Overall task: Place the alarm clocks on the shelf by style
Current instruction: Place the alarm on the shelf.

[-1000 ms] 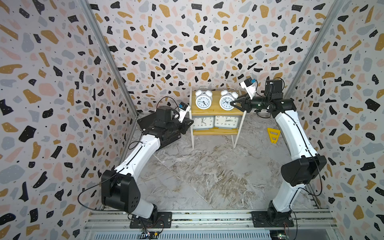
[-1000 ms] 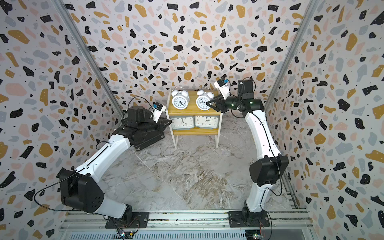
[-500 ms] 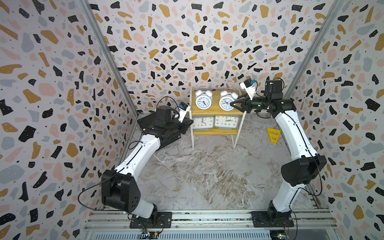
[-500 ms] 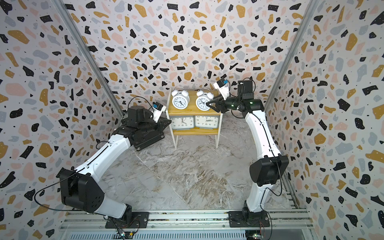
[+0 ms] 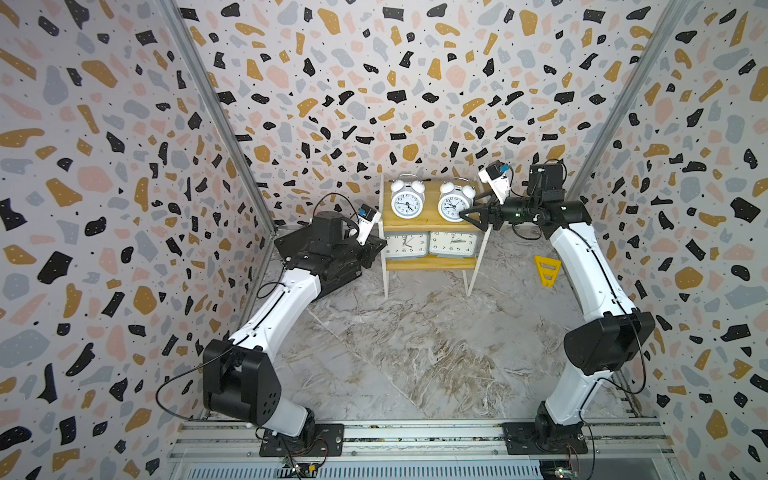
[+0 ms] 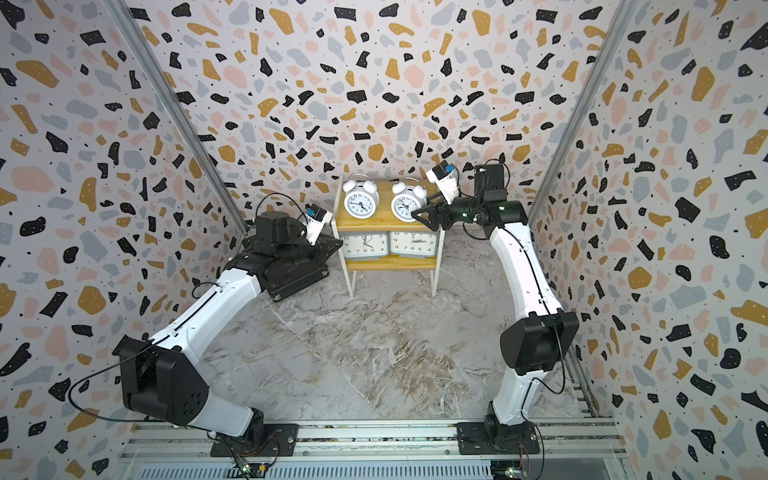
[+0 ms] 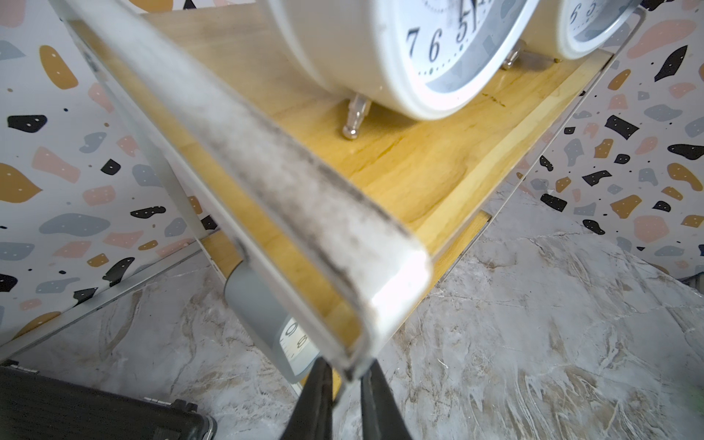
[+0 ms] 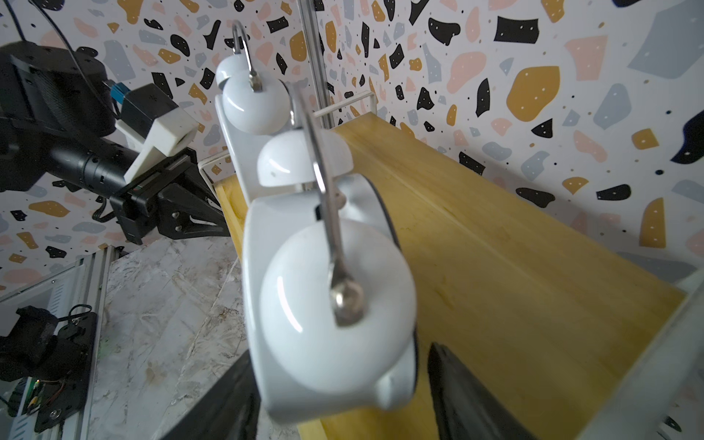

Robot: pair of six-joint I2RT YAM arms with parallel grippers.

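Right gripper (image 5: pixel 464 215), jaws open around the round white twin-bell clock (image 5: pixel 451 206) upper centre, should withdraw straight (left gripper (image 7: pixel 344 400) pinches the white-framed wooden shelf (image 5: pixel 428 264)).

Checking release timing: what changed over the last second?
The right gripper widened its jaws, letting go of the right bell clock on the shelf's top board. Unchanged: the left gripper clamped on the shelf's side frame, the other bell clock and both grey clocks below.
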